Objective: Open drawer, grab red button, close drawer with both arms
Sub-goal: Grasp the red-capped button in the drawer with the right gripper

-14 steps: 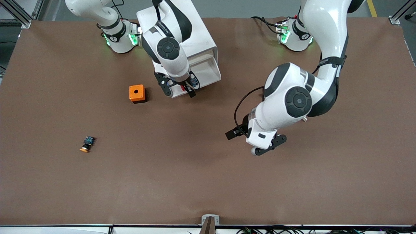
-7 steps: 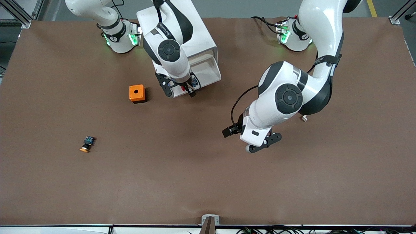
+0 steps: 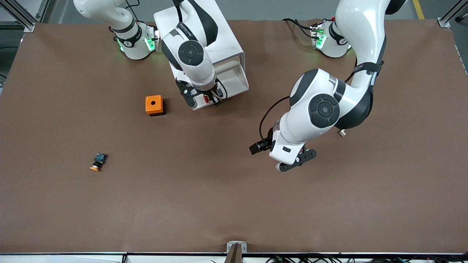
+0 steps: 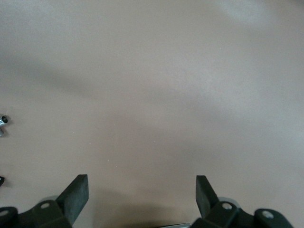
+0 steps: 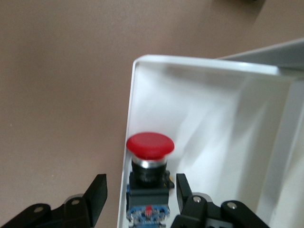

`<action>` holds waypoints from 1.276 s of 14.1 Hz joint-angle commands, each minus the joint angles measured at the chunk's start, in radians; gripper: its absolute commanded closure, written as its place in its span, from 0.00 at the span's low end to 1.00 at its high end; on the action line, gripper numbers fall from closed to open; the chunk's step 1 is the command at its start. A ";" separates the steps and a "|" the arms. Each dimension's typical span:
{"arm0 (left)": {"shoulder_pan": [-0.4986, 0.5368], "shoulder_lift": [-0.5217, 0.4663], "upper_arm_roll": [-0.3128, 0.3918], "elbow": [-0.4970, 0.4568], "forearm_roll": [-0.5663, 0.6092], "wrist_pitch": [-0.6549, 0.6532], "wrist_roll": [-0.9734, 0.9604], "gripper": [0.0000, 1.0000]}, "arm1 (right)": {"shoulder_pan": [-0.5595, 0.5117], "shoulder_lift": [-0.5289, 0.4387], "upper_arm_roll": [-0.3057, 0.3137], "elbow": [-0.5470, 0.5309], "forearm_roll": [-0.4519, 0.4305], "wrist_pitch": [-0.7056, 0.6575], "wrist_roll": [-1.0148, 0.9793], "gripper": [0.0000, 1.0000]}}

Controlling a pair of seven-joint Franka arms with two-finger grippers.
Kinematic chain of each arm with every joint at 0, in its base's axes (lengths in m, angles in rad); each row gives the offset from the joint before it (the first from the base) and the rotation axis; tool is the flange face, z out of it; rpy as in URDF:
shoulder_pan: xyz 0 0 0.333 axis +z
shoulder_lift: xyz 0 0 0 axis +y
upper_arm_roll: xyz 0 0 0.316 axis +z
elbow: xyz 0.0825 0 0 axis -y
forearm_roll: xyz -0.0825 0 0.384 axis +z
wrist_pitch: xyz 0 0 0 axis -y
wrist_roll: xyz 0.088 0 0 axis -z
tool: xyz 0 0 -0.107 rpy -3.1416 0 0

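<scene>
The worktop (image 3: 234, 204) carried a white cabinet (image 3: 226, 40) close to the right arm's base, so that arm could work over it from above.

The left arm (image 3: 321, 109) waited over bare worktop, nearer the front camera than the cabinet and toward its own end of the worktop. The left tool (image 4: 142, 190) stood at full width and held nothing. This posture probably kept it clear of the pick and within reach of the cabinet for the later closing step.

The right arm (image 3: 190, 54) reached down over the cabinet's open drawer (image 5: 199, 109). The drawer stood pulled out toward the front camera, which left its tray open from above.

An orange cube (image 3: 154, 105) with a round hole sat on the worktop beside the cabinet. It was not part of this step.

The right tool (image 5: 141, 190) was set at part width, with one finger on each side of the button (image 5: 148, 145). One finger lay close against the button's body. The other stood off with a visible gap, so the grip was judged not yet made.

The button lay in the drawer against its front wall, near a front corner. That position explained the tight approach.

A similar button with an orange cap (image 3: 97, 163) lay well apart, nearer the front camera.
</scene>
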 commanded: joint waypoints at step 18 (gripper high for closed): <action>-0.011 -0.005 0.004 -0.022 0.011 0.047 0.011 0.01 | 0.028 -0.069 -0.025 0.080 0.005 -0.139 -0.038 0.99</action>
